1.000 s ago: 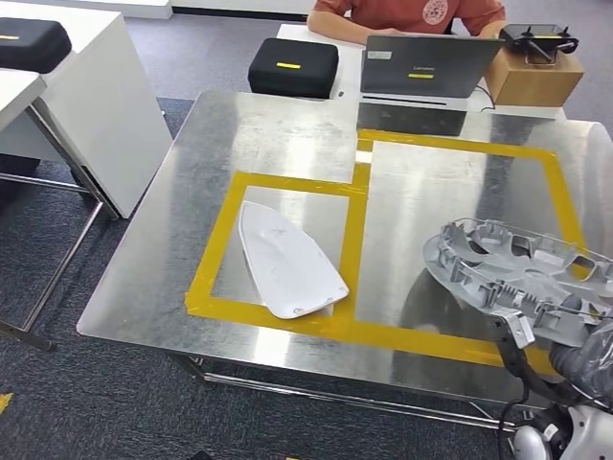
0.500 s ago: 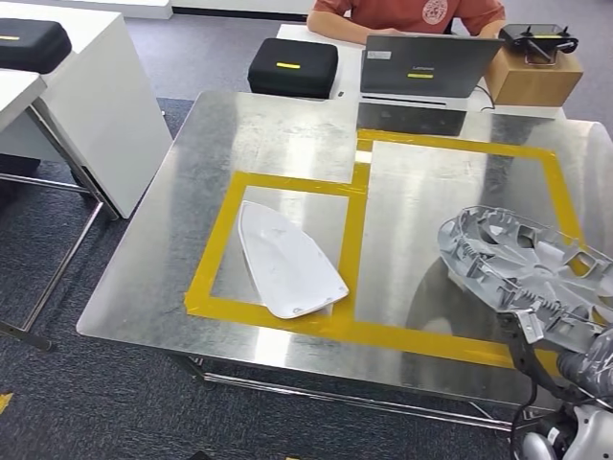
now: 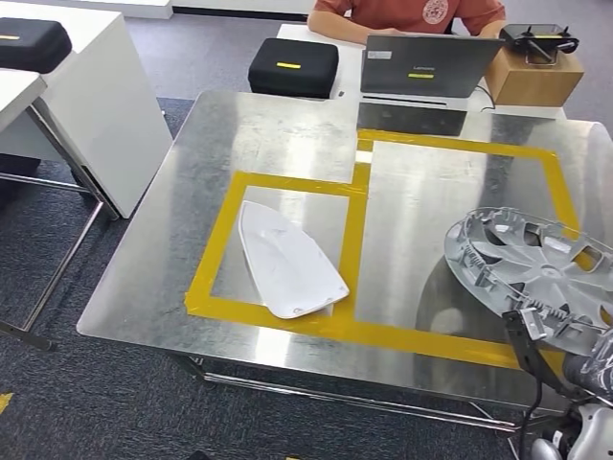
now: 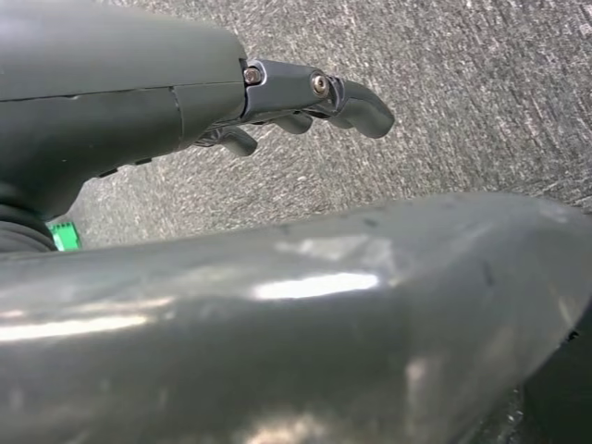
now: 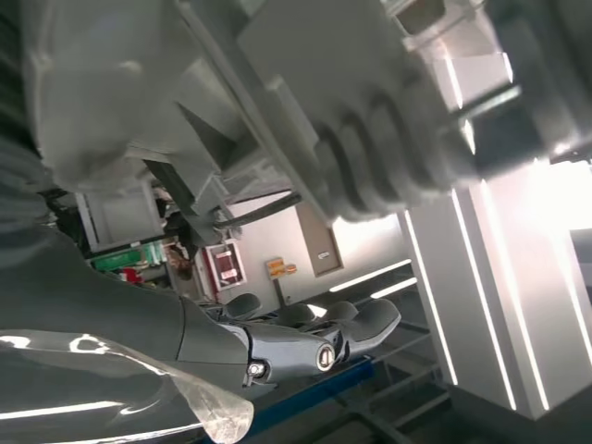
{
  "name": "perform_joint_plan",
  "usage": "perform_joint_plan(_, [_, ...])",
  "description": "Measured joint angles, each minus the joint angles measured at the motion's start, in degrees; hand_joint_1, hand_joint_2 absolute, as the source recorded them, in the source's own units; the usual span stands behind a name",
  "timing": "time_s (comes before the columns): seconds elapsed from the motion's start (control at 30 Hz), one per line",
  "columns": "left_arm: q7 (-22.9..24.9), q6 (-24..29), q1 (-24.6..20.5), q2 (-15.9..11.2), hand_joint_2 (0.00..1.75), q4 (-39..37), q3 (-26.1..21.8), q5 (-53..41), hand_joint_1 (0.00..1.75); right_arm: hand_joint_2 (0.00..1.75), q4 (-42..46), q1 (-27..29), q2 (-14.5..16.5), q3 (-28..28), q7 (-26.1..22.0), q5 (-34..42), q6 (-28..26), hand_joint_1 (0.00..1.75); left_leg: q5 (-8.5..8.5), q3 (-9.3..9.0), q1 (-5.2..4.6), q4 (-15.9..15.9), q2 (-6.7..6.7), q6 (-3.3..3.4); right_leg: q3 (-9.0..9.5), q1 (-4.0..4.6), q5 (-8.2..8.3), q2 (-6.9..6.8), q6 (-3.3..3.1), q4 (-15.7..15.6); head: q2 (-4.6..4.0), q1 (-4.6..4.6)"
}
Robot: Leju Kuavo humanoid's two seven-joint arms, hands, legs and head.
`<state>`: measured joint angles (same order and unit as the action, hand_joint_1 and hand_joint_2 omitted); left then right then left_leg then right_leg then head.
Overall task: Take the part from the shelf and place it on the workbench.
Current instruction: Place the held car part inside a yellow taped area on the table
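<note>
workbench (image 3: 216,144) steady, white panel (image 3: 289,261) unmoved in left taped square | wheel cover (image 3: 534,264) has tipped flatter and drifted right over right taped square | right hand (image 3: 597,364) grasps its near rim | left hand (image 4: 307,97) hangs released

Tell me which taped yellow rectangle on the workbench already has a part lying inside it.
The smaller left rectangle: the white part lies inside it.

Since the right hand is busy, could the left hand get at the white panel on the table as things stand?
Probably not yet: the left hand hangs open over the carpet, away from the table. Nothing sits around the white panel, so raising that arm should reach it.
</note>
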<state>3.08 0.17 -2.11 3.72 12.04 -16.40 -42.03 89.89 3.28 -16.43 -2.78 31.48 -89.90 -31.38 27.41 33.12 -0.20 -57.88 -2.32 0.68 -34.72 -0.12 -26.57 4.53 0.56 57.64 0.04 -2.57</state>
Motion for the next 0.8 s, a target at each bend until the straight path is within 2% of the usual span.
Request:
perform_joint_plan(0.33, [0.2,0.8,0.5,0.1,0.0,0.0,-1.4,0.7,0.0,1.75,7.1,1.8,-4.2,-4.2,4.9,0.0,8.9,0.0,0.01,0.0,0.0,0.0,0.0,0.01,-0.02,0.0,0.0,0.01,0.0,0.0,0.0,-0.01])
perform_joint_plan(0.6, [0.2,0.8,0.5,0.1,0.0,0.0,-1.6,0.8,0.0,1.75,8.9,1.9,-5.5,-5.5,5.2,0.0,10.2,0.0,0.01,0.0,0.0,0.0,0.0,0.01,-0.02,0.0,0.0,0.01,0.0,0.0,0.0,0.0])
perform_joint_plan(0.73, [0.1,0.9,0.7,0.4,0.0,0.0,-2.6,1.1,0.0,1.75,16.0,1.8,-9.8,-9.3,5.4,0.0,11.6,0.0,0.01,0.0,0.0,0.0,0.0,0.01,-0.01,0.0,-0.01,0.0,0.01,0.0,0.0,0.0])
perform_joint_plan(0.8, [0.1,0.9,0.7,0.5,0.0,0.0,-2.8,1.2,0.0,1.75,17.5,1.8,-10.8,-10.2,5.4,0.0,11.6,0.0,0.01,0.01,0.0,0.0,0.0,0.01,-0.01,0.0,-0.01,0.0,0.01,0.0,0.0,-0.01])
